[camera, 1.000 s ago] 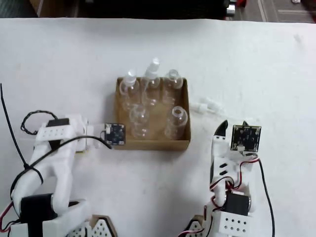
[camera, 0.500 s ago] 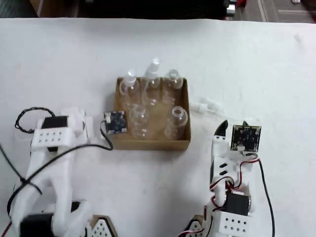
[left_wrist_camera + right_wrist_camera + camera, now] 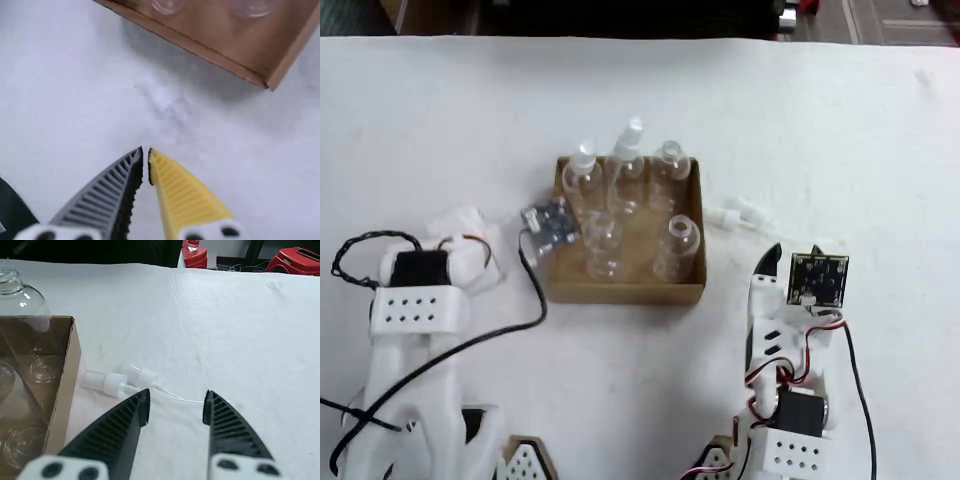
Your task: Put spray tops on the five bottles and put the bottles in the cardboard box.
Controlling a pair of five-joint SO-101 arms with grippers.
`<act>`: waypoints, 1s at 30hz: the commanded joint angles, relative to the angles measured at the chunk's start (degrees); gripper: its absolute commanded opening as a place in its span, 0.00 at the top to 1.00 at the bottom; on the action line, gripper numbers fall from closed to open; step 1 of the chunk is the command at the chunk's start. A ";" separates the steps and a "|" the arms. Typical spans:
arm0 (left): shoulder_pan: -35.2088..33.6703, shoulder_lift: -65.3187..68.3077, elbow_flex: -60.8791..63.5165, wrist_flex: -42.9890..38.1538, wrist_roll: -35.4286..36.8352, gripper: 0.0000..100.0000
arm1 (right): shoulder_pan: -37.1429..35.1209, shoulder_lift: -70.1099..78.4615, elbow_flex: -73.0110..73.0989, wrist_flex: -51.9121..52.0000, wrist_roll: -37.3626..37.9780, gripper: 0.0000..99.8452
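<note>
Worktop [image 3: 840, 120]: white cover, running past the frame on both sides. Left arm [image 3: 415, 300] stands left of the cardboard box [image 3: 620, 292], its base cut off by the near edge. From above its fingers cannot be made out beneath the wrist. Its own camera shows the left gripper [image 3: 145, 153] low over bare cover, grey and yellow fingers clenched tip to tip on nothing, a box corner [image 3: 270, 80] just beyond. Right arm [image 3: 785, 380] sits right of the box and nearer, also cut off at the near edge. The right gripper [image 3: 176, 405] is released, fingers spread, with nothing between them. The box holds all five: far-row bottles [image 3: 627, 175], three, and near-row bottles [image 3: 677, 248], two with open necks. White tops show on the far-left and far-middle ones. The far-right neck is hard to make out. Loose spray tops [image 3: 740, 213] lie on the cover just right of the box, ahead of the right gripper, apart from its fingers [image 3: 212, 405]. Since a second ago the left arm's wrist camera [image 3: 545, 222] has slid along the box's left wall toward the far end. The arm's body has pulled left. The right arm, box and bottles match. A black cable [image 3: 340, 265] loops left of the left arm. Red objects [image 3: 295, 260] lie beyond the far edge.
</note>
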 commanded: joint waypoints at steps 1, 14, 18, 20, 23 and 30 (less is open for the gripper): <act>0.22 -1.63 -3.69 0.53 9.93 0.98 | 0.57 -0.31 0.35 0.31 0.00 0.84; -4.79 31.69 -26.11 8.18 29.98 0.98 | 0.48 -0.31 0.35 0.31 0.00 0.84; -2.77 49.10 -35.96 12.57 38.24 0.91 | 0.48 -0.31 0.35 0.31 0.00 0.84; -1.63 55.34 -39.21 13.19 43.25 0.83 | 0.48 -0.31 0.35 0.31 0.00 0.84; -1.10 59.03 -43.08 12.48 50.11 0.81 | 0.48 -0.31 0.35 0.31 0.00 0.84; -1.36 59.03 -45.19 12.84 60.84 0.81 | 0.40 -0.31 0.35 0.31 0.00 0.84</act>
